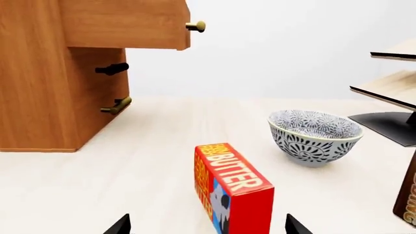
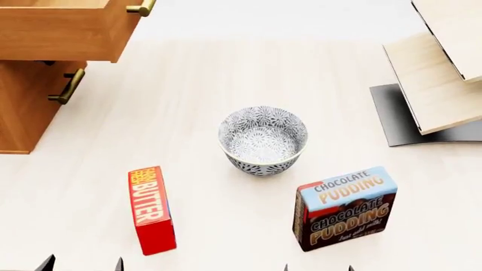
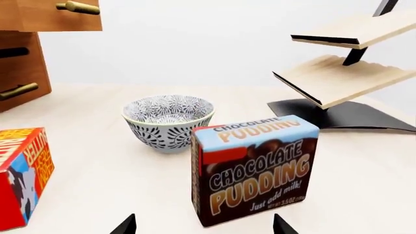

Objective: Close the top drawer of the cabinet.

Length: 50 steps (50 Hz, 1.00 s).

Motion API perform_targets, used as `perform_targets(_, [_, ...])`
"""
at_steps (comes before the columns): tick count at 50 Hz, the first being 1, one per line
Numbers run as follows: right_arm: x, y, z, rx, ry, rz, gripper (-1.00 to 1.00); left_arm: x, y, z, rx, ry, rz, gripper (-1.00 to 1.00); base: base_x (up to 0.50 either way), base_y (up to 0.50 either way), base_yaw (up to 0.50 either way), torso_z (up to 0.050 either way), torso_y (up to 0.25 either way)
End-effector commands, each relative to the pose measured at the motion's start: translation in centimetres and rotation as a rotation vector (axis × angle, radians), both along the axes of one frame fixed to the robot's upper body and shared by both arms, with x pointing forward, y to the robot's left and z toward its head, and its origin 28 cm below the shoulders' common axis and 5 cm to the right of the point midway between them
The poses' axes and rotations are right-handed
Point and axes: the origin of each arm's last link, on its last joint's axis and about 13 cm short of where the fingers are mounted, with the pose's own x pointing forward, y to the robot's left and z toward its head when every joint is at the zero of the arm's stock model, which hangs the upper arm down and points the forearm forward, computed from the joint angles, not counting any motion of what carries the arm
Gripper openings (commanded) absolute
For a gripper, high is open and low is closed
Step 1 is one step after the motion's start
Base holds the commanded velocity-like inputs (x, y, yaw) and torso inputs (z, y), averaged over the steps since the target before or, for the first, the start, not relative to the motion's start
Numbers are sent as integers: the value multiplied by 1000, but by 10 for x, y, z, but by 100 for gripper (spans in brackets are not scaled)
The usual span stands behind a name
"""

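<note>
Pale wood-grain covers the surface that carries everything here. At the far left of the head view stands the orange-brown cabinet, and the top drawer juts well out of it, overhanging the surface, its brass bar handle facing the middle of the scene. Below it, a lower drawer front sits flush with a like brass handle. At the far right a light-wood shelf rack leans on a dark base. Near the middle sits a blue-and-white patterned bowl. Closer to the robot and right of the bowl, a chocolate pudding box stands upright; to the left, well apart from it, a red butter box stands on its long edge. Only dark fingertips show at the bottom edge of each view: the left end effector has its tips spread apart with the butter box just ahead, and the right end effector is likewise spread, facing the pudding box. Neither touches anything.
</note>
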Motion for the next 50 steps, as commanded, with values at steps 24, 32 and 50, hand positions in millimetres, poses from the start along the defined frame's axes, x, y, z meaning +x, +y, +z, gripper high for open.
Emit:
perform_targets(24, [14, -5, 34, -9, 5, -81, 100, 6, -7, 37, 22, 41, 6, 100, 0, 0, 0, 0, 0])
perform_targets(32, [10, -5, 45, -32, -20, -100, 100, 2, -5, 56, 23, 8, 10, 100, 0, 0, 0, 0, 0])
perform_targets(50, [-9, -10, 85, -47, -158, -139, 100, -13, 0, 87, 28, -92, 16, 100, 0, 0, 0, 0, 0])
